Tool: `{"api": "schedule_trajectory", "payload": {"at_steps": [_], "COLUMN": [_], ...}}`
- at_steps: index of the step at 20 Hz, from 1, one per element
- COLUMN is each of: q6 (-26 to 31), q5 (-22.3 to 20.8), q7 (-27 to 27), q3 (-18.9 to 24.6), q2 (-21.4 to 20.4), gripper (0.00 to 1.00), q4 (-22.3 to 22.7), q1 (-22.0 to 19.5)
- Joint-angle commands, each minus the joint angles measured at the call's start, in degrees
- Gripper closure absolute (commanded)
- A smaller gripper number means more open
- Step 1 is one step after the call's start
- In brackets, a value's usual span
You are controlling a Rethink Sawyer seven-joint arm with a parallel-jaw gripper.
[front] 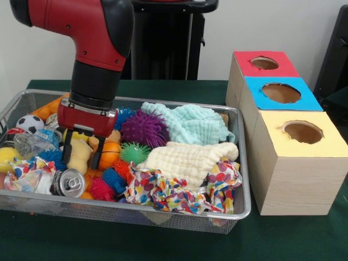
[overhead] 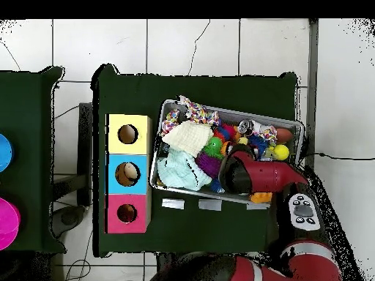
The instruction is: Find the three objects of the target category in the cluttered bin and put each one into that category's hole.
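Observation:
The wire-mesh bin (front: 179, 217) is full of clutter; it also shows in the overhead view (overhead: 228, 111). My gripper (front: 82, 155) is down inside its left part, open, with a finger on each side of the pale yellow plush (front: 80, 156). A tan-orange plush (front: 113, 136) lies just right of the gripper, mostly hidden. An orange shape (front: 48, 106) sits at the bin's back left; I cannot tell whether it has stripes. The red-surrounded hole (front: 265, 62) is on the farthest box (overhead: 127, 214). In the overhead view the arm (overhead: 264, 175) covers the gripper.
An orange basketball (front: 110, 153), purple (front: 144, 128) and green (front: 134, 152) spiky balls, a can (front: 69, 182), a soccer ball (front: 30, 123), and mint (front: 190, 122), cream (front: 187, 159) and dotted (front: 174, 193) cloths fill the bin. Blue (front: 280, 93) and yellow (front: 303, 132) holes sit nearer.

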Motion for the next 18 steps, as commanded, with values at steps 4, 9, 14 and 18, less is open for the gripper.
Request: {"api": "schedule_trajectory", "payload": {"at_steps": [4,9,14,18], "q6": [9.4,15.0,19.0,21.7], "q5": [1.5,2.7,3.8,4.9], "q7": [4.8,3.7,2.5,2.1], "q3": [-2.5,-3.9,-2.6,-1.6], "q2": [3.9,4.6,8.5,9.8], "gripper": [0.0,0.0,0.0,0.0], "q4": [-0.2,-0.5,-2.0,-2.1], "q1": [2.8,3.8,2.8,2.2]}}
